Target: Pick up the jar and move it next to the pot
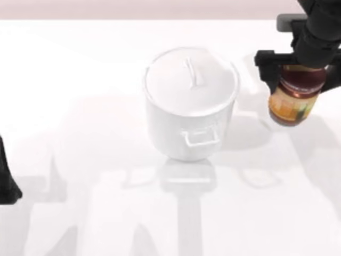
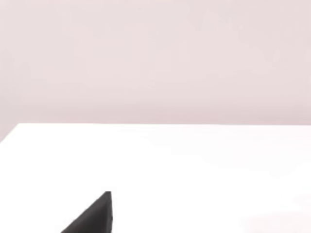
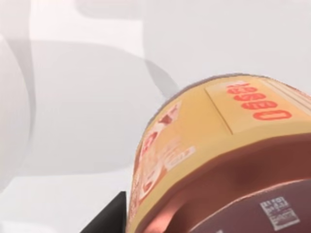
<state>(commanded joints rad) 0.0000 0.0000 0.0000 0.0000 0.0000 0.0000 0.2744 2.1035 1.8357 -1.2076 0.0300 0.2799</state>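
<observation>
The big white pot [image 1: 190, 104], with its lid and its side handle facing the front, stands at the table's middle. To its right, apart from it, hangs the small jar [image 1: 294, 98] with amber contents and a yellowish label. My right gripper [image 1: 299, 72] is shut on the jar's upper part from above, hiding the lid. In the right wrist view the jar [image 3: 218, 145] fills the frame beside one dark finger [image 3: 109, 218]. My left arm [image 1: 6, 184] is parked at the left edge; one of its fingers [image 2: 95, 216] shows over bare table with nothing held.
The white table [image 1: 80, 80] stretches around the pot, and its far edge runs along the top of the top view. The pot's and the arms' shadows lie on the table in front. Nothing else stands on it.
</observation>
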